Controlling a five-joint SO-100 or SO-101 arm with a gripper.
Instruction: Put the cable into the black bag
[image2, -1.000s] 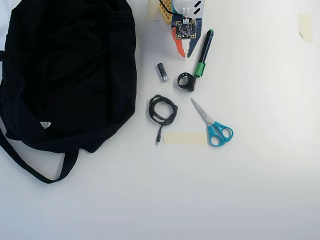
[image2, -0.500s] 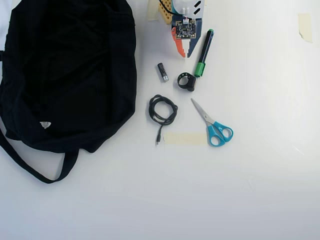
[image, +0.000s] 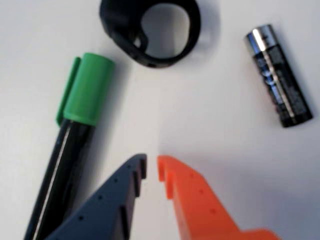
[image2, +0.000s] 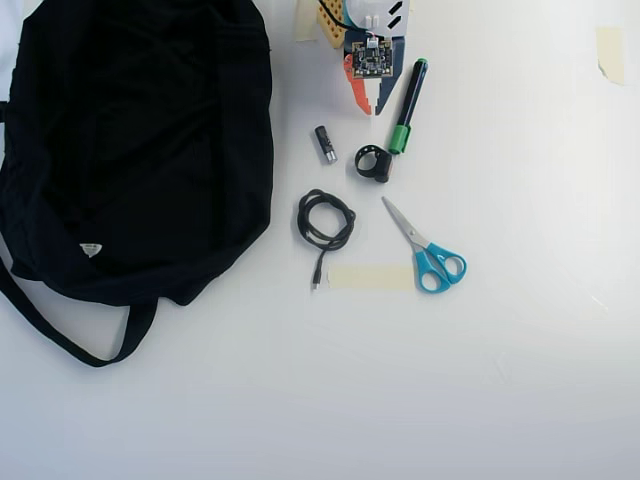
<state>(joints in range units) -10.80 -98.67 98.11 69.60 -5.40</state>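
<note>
The cable (image2: 325, 219) is a small black coil lying on the white table, its free end with the plug pointing toward the near edge in the overhead view. The black bag (image2: 140, 140) fills the left side, its strap looping below it. My gripper (image2: 370, 107) is at the top centre, above the cable and well apart from it. In the wrist view the blue and orange jaws of the gripper (image: 152, 167) stand almost together with a narrow slit and nothing between them. The cable and bag are out of the wrist view.
A black ring-shaped clip (image2: 373, 162) (image: 150, 32), a battery (image2: 325, 144) (image: 278, 75) and a green-capped marker (image2: 408, 105) (image: 75, 125) lie just ahead of the gripper. Blue-handled scissors (image2: 425, 250) and a tape strip (image2: 370, 277) lie right of the cable.
</note>
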